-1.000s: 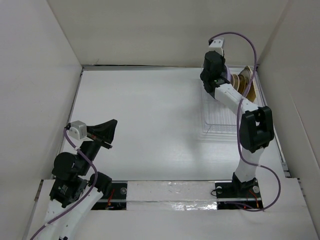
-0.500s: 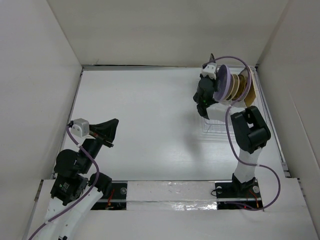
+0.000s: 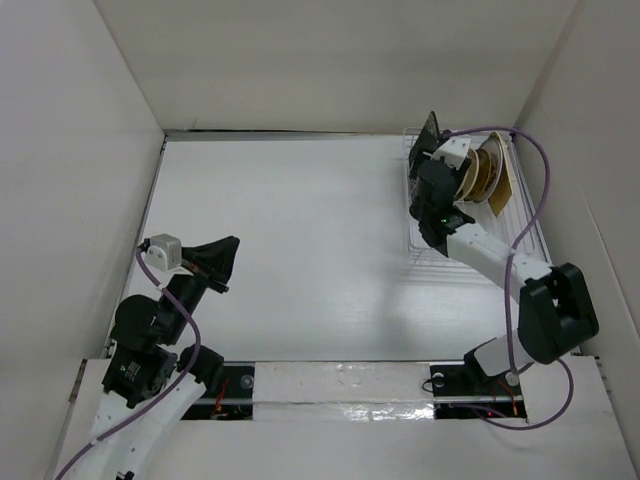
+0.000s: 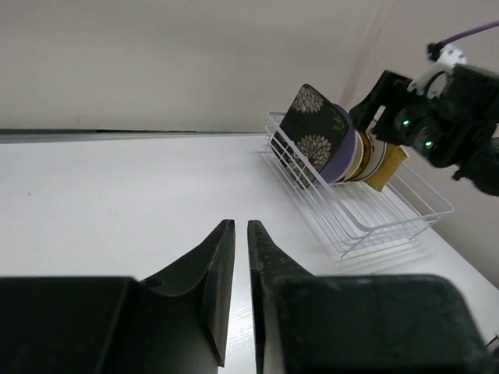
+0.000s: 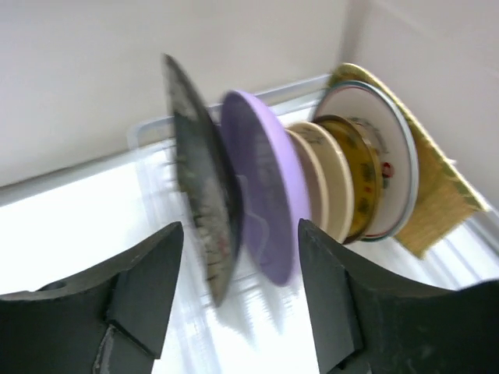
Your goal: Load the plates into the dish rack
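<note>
1. Seven plates appear loaded already, so the task looks finished or nearly so; none lies on the flat white table (image 3: 280, 250).
2. The thin white wire dish rack (image 4: 374, 222) sits at the table's far right corner, and its near part holds nothing.
3. On edge in it, from the table's middle toward the right wall:
   - black floral square plate (image 4: 308, 125)
   - lavender round plate (image 5: 265, 195)
   - two cream-gold round plates (image 5: 323, 183)
   - dark gold round plate (image 5: 360, 179)
   - white round plate with red-black pattern (image 5: 394, 167)
   - yellow woven-look square plate (image 5: 437, 195)
4. The right gripper (image 5: 239, 230) hovers just beside the black plate, fingers wide apart and holding nothing; its view is blurred.
5. The left gripper (image 4: 240, 226) hangs well apart from the rack, over the near left of the table. Its fingers are almost together and empty.
6. Compared with a second ago, the right arm's elbow has swung toward the near right. The black plate, unseen then, now stands in plain view. The left arm has hardly moved.
</note>
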Robot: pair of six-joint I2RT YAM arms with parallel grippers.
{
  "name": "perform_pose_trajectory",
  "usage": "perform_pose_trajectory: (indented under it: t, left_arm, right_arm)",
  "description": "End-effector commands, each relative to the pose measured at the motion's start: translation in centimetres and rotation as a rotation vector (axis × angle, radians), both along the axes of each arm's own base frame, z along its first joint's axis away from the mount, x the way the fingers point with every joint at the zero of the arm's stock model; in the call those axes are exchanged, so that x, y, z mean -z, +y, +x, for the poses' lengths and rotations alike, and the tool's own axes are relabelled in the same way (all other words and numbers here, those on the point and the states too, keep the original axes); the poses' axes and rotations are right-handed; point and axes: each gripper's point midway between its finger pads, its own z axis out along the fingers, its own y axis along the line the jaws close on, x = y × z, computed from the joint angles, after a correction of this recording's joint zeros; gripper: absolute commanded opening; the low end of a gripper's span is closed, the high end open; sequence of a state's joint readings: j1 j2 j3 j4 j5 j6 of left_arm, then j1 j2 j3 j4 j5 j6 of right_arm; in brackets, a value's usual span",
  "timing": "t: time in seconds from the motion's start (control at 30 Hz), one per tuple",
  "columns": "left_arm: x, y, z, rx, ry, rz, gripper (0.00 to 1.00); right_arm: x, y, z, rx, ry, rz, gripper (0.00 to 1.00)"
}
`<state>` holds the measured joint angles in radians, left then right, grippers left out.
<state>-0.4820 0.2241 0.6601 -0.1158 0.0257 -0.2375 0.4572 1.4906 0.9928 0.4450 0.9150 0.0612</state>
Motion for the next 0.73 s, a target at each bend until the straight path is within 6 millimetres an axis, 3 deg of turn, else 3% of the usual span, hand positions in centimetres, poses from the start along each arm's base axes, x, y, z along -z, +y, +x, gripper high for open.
perform_pose_trajectory:
  t: [0.0, 0.03, 0.07, 0.1, 0.13, 0.17, 0.2, 0.23, 0.27, 0.3, 0.37, 0.4, 0.5, 0.57, 0.6, 0.7]
  left_arm:
    - [0.2, -0.7, 1.0, 0.010, 0.012, 0.012, 0.10]
    - [0.5, -0.9, 1.2, 0.016, 0.024, 0.018, 0.16]
    - [1.2, -1.3, 1.7, 0.021, 0.057, 0.032, 0.19]
    - [1.5, -1.5, 1.9, 0.027, 0.073, 0.041, 0.21]
    - [2.2, -1.9, 2.4, 0.031, 0.104, 0.052, 0.26]
    - [2.5, -2.1, 2.6, 0.037, 0.117, 0.060, 0.28]
    - [2.7, -2.4, 2.7, 0.049, 0.133, 0.060, 0.33]
    - [2.9, -2.7, 2.7, 0.066, 0.144, 0.063, 0.45]
    - [3.2, -3.1, 2.9, 0.080, 0.160, 0.067, 0.51]
    - [3.3, -3.5, 2.8, 0.100, 0.165, 0.068, 0.56]
    - [3.7, -3.7, 3.1, 0.101, 0.180, 0.073, 0.68]
    - [3.6, -3.6, 3.2, 0.094, 0.179, 0.072, 0.71]
    - [3.7, -3.3, 3.5, 0.072, 0.186, 0.068, 0.77]
    - [3.8, -3.3, 3.7, 0.067, 0.191, 0.059, 0.79]
    - [3.9, -3.4, 3.7, 0.071, 0.193, 0.058, 0.79]
    - [4.0, -3.8, 4.2, 0.074, 0.215, 0.051, 0.83]
  right_arm:
    - [-2.2, 2.2, -0.9, -0.148, -0.006, 0.143, 0.72]
    - [-2.5, 2.8, -1.3, -0.190, -0.010, 0.185, 0.73]
    - [-4.1, 3.8, -2.4, -0.251, -0.038, 0.219, 0.73]
    - [-3.9, 5.6, -3.1, -0.352, -0.022, 0.244, 0.73]
    - [-5.2, 8.4, -4.6, -0.498, -0.049, 0.285, 0.70]
    - [-5.4, 9.7, -5.6, -0.566, -0.052, 0.301, 0.70]
    - [-4.6, 10.8, -6.5, -0.624, -0.038, 0.317, 0.55]
    - [-4.6, 12.0, -7.5, -0.683, -0.037, 0.335, 0.44]
    - [-4.6, 12.8, -8.4, -0.726, -0.034, 0.340, 0.31]
    - [-4.8, 13.8, -9.9, -0.768, -0.026, 0.346, 0.00]
    - [-4.4, 14.6, -11.4, -0.805, -0.008, 0.346, 0.00]
    - [-4.3, 15.5, -12.5, -0.848, 0.004, 0.345, 0.00]
    - [-4.6, 15.1, -14.3, -0.877, -0.016, 0.354, 0.02]
    - [-4.9, 14.5, -15.2, -0.875, -0.036, 0.358, 0.16]
    - [-4.8, 14.1, -15.4, -0.866, -0.038, 0.354, 0.30]
    - [-4.8, 13.0, -15.6, -0.829, -0.036, 0.336, 0.49]
